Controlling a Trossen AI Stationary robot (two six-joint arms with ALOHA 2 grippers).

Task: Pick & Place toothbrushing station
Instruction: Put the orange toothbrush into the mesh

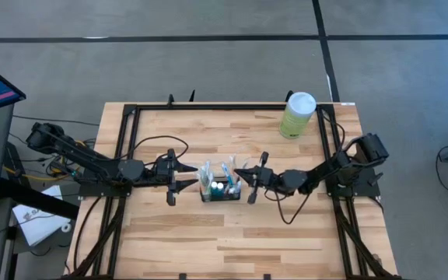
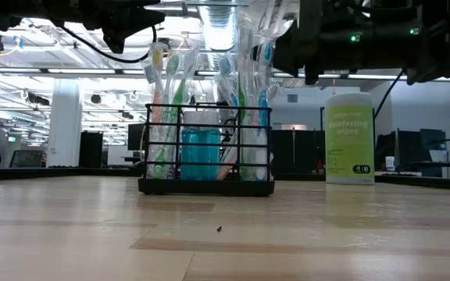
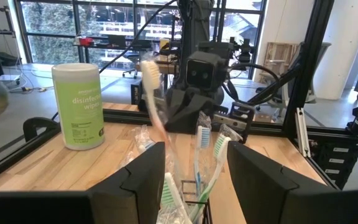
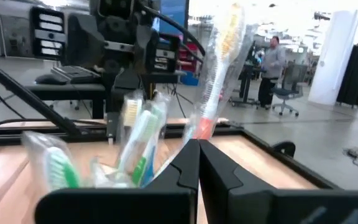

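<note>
The holder [image 1: 219,187] sits mid-frame on the surface, upright. Right hand [image 1: 242,181] is pinched on a wrapped brush [image 4: 219,68]; left hand [image 1: 180,177] gapes, empty. Lower the brush straight, slowly, into a free compartment.

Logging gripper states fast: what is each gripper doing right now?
Left gripper: open, holding nothing, beside the small black wire-mesh toothbrush holder.
Right gripper: shut on a wrapped toothbrush.
</note>
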